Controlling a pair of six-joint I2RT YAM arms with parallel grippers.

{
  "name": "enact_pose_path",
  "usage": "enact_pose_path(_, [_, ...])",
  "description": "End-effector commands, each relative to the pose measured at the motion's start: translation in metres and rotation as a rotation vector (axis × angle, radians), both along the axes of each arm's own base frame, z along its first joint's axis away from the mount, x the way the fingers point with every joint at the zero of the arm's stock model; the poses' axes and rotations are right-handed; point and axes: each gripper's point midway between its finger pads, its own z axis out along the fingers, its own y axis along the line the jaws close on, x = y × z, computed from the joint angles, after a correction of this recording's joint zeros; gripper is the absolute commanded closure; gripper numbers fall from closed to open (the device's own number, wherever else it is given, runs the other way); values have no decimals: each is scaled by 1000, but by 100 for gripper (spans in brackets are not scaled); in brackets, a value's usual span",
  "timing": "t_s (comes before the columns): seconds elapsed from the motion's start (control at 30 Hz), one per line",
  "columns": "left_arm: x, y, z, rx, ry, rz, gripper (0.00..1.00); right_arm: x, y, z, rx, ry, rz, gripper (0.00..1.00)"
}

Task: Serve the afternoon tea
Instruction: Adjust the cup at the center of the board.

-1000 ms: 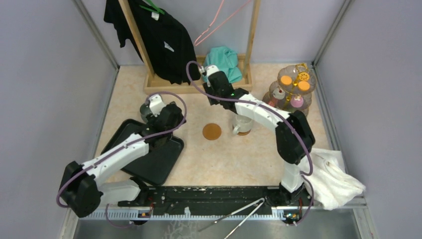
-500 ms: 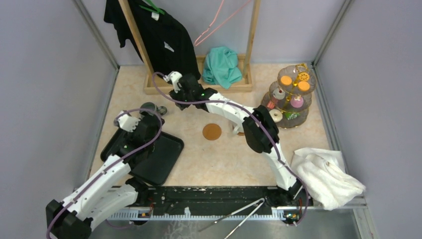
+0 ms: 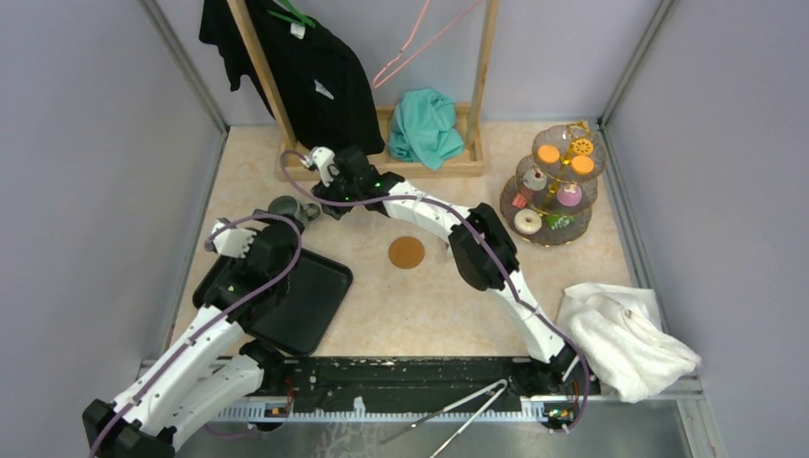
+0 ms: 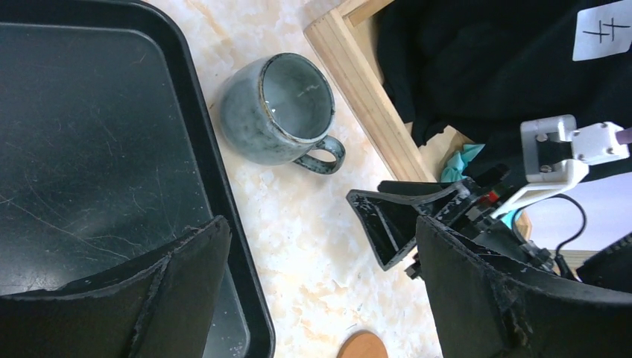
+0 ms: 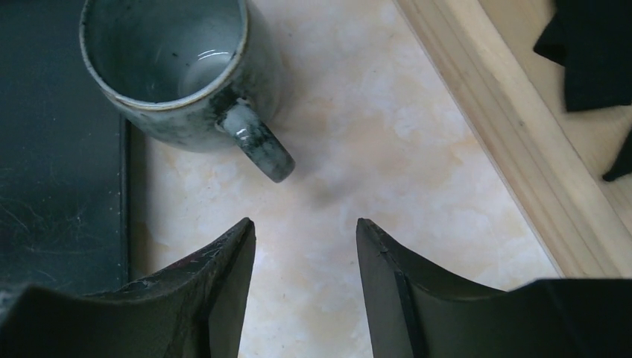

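Right gripper [image 5: 305, 224]: jaws apart, nothing between them, only bare table in the gap. It is low to the table and aimed at the grey mug [image 5: 171, 67]. The mug's handle points back toward the gap, close but not touching.

Left gripper [image 4: 320, 231]: jaws wide apart and empty, hanging over the edge of the black tray [image 4: 89, 149].

Mug location: upright on the table, just beside the tray's edge and not on it, near the wooden rack base [image 5: 484, 134]. The inside is glossy; cannot tell whether it holds liquid. The three-tier stand [image 3: 546, 240] with its sweets is well apart, at the table's far right.

Handling, judged: glazed ceramic, so rigid, fairly heavy for its size, slick under the pads, and likely to chip if it is knocked or dropped.

- The handle loop is thin and rounded and may let the mug swing.
- Pinching the wall at the rim, one finger inside and one outside, looks steadier.
- Lift level.
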Motion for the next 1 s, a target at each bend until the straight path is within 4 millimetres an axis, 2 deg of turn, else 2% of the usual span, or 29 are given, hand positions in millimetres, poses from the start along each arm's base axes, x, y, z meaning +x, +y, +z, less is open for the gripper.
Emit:
enact_pose_path(0.0, [-2, 9, 8, -39, -44, 53, 1, -6, 30, 30, 79, -79, 89, 47])
enact_pose_path(0.3, [-5, 8, 11, -84, -71, 49, 1, -6, 45, 23, 75, -122, 133, 46])
enact_pose_path(0.67, [-5, 4, 12, -95, -88, 23, 2, 6, 54, 17, 76, -202, 154, 41])
enact_pose_path(0.97, [-4, 5, 6, -84, -81, 22, 2, 4, 66, 22, 108, -247, 224, 40])
